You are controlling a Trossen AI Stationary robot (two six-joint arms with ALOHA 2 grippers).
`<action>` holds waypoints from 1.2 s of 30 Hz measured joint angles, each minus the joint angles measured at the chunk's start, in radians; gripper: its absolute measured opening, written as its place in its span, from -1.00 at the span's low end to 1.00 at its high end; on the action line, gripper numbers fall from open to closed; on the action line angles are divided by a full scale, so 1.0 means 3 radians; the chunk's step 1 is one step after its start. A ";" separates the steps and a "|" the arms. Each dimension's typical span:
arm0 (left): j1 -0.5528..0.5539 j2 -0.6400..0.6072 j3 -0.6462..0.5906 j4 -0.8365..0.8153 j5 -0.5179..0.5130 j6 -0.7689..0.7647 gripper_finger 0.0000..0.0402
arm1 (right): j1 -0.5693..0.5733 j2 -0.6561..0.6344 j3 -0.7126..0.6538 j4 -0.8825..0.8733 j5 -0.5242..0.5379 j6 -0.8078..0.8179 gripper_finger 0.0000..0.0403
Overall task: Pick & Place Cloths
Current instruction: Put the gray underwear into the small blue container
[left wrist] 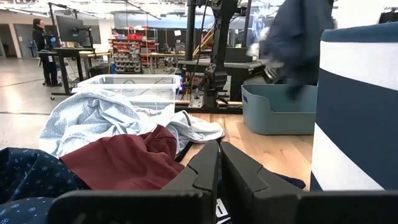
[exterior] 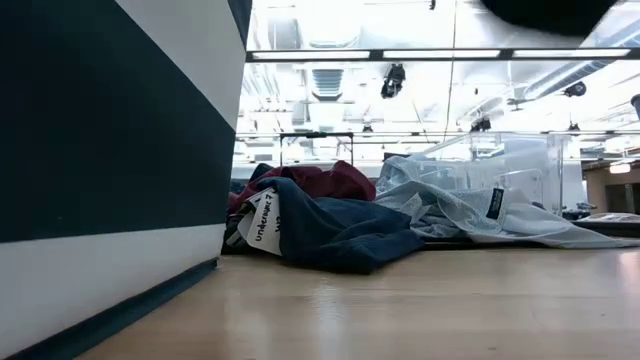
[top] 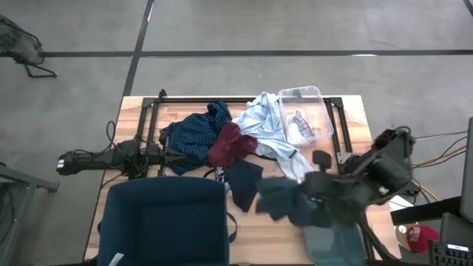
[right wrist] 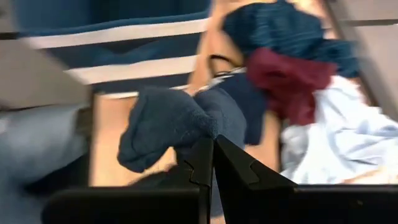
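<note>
A heap of cloths lies mid-table: a navy dotted shirt [top: 194,137], a maroon piece [top: 230,144], a pale blue-white shirt [top: 266,125] and a dark navy piece [top: 242,181] nearer the front. My right gripper [top: 319,191] is up over the table's near right part, shut on a dark blue cloth [top: 284,201] that also shows high in the left wrist view [left wrist: 292,37]. My left gripper [top: 166,151] waits shut and level at the heap's left side. My right gripper pinches a bunched part of the dark blue cloth [right wrist: 198,144] between its two shut fingers. The fingers slant downward, coming from the table's right side. The cloth bulges in a loose bundle [right wrist: 174,124] just past the fingertips and is lifted clear of the table, slack.
A dark blue bin with white stripes [top: 162,222] stands at the near left. A grey-blue tub [top: 332,244] sits at the near right, under the right arm. A clear plastic box [top: 307,114] is at the far right, beside the pale shirt. A black frame [top: 244,100] runs along the far edge.
</note>
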 joint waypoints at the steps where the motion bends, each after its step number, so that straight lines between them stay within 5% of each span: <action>1: 0.0000 0.0000 0.0000 0.0000 0.0000 0.0000 -0.88 | 0.0040 -0.0043 0.0010 0.0002 -0.0095 0.0001 -0.96; 10: 0.0000 0.0000 0.0000 -0.0001 0.0000 0.0001 -0.88 | 0.0457 -0.0375 -0.0257 0.0000 -0.0679 0.0929 -0.96; 25: -0.0001 0.0000 0.0000 -0.0003 0.0000 0.0000 -0.88 | 0.1206 -0.0611 -0.1589 -0.0001 -0.1291 0.3264 -0.96; 36: -0.0001 0.0000 0.0000 -0.0003 0.0000 0.0001 -0.88 | 0.1214 -0.0563 -0.2150 0.0050 -0.1325 0.3393 -0.96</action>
